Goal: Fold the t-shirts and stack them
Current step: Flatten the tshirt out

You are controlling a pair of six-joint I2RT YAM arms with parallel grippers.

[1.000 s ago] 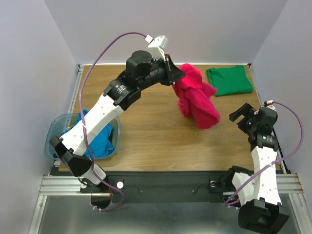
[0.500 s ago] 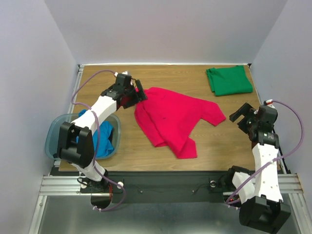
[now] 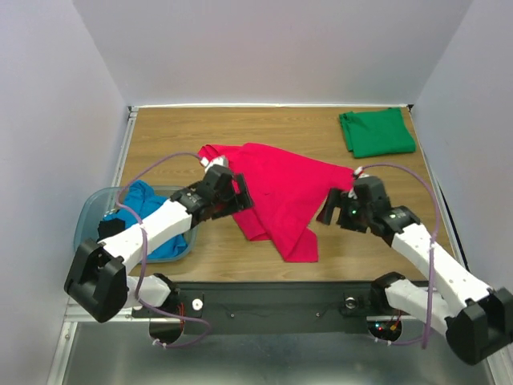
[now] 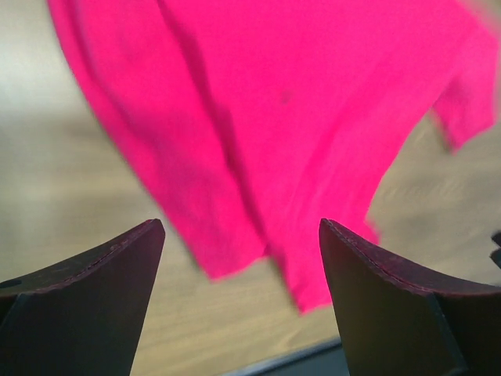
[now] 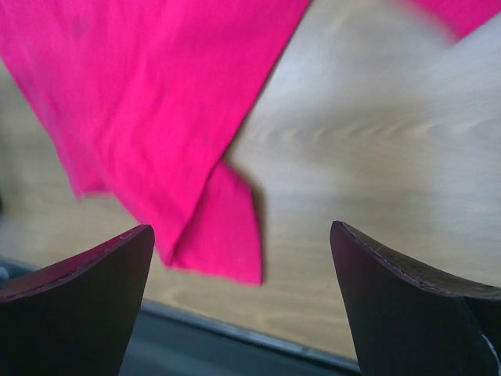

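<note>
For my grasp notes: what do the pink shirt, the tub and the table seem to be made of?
Pink shirt: soft matte cloth, likely a knit; it lies in limp folds.
Tub: translucent grey-blue plastic; its wall lets light through.
Table: wood-grain top, smooth, perhaps laminate; streaky brown grain shows.

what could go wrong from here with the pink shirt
1. The crimson-pink shirt lies skewed, and its near corner seems doubled over. Folding it as it lies would probably trap that crease.
2. The left gripper and right gripper are both open beside it. A grab that catches one layer only may bunch the cloth.
3. That corner sits close to the front edge of the table and could be dragged off.
</note>
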